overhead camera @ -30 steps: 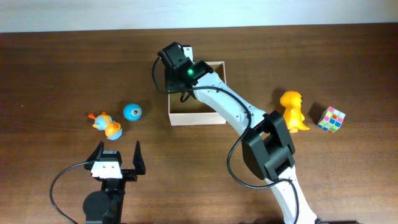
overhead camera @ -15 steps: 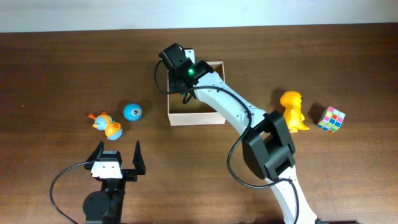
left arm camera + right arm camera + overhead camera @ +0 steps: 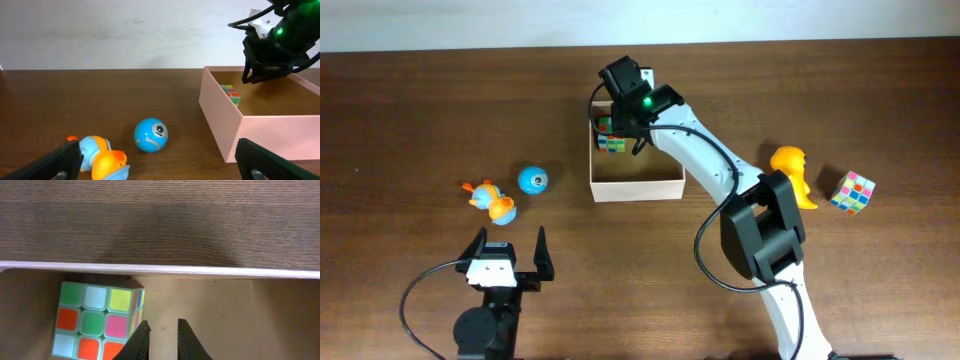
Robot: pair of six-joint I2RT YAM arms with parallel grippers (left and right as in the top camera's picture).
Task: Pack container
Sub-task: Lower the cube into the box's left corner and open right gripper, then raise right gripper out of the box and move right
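The container (image 3: 635, 190), a cream-walled square box with a tan floor, stands at mid-table. A colourful puzzle cube (image 3: 611, 136) lies in its far left corner, also seen in the right wrist view (image 3: 95, 322) and the left wrist view (image 3: 231, 93). My right gripper (image 3: 623, 120) hangs inside the box just right of the cube; its jaws (image 3: 162, 325) are nearly together with nothing between them, the left finger beside the cube's edge. My left gripper (image 3: 508, 243) rests wide open near the front edge, empty (image 3: 157, 150).
A blue ball (image 3: 532, 180) and an orange-and-blue duck toy (image 3: 492, 200) lie left of the box, just ahead of the left gripper. Right of the box stand a yellow dinosaur figure (image 3: 792, 176) and a second puzzle cube (image 3: 853, 192).
The right wrist has shifted rightward over the box, uncovering the cube in the box's corner, and its jaws have closed down empty. The left arm has not moved.
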